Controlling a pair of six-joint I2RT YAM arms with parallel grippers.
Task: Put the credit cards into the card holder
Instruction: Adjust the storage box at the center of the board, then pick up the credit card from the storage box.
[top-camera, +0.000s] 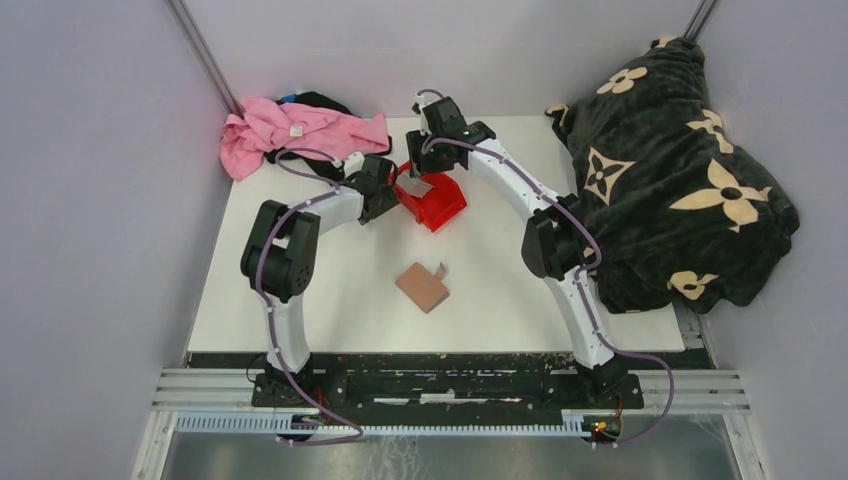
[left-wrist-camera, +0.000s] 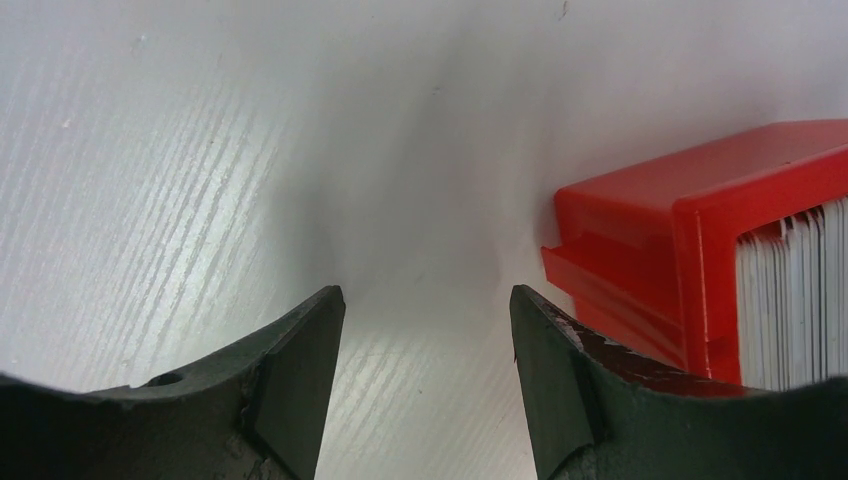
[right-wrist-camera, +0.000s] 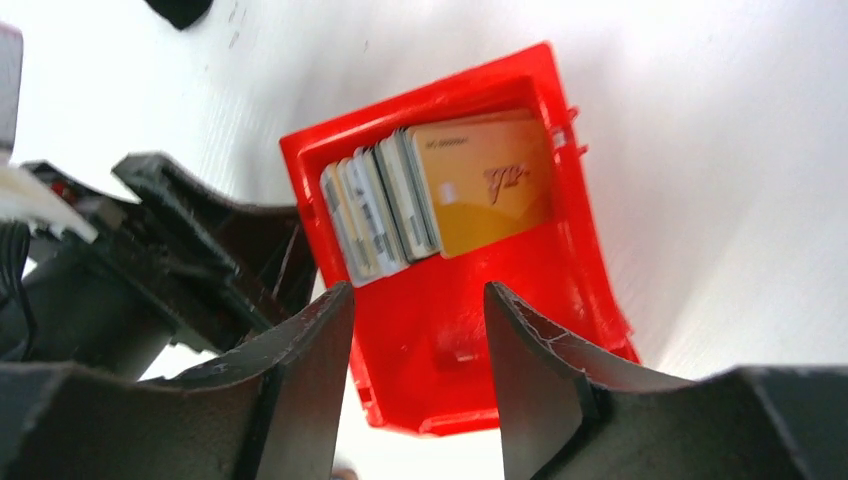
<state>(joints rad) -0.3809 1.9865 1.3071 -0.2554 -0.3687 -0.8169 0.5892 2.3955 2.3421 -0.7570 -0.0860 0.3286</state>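
Because the credit cards stand packed on edge in the red bin, just beyond the fingertips of the right hand, the pick itself is the risk: that hand hangs with jaws parted and nothing between them, and closing on the stack could pinch several cards at once or shove the gold card (the one facing outward) flat against the wall. The left hand, spread wide and empty, sits low over the table with the bin just to its right; it does not clamp the bin, so a tug may drag or tip it. The card holder lies well behind both hands, toward the arm bases, seemingly folded shut, leaving no open slot
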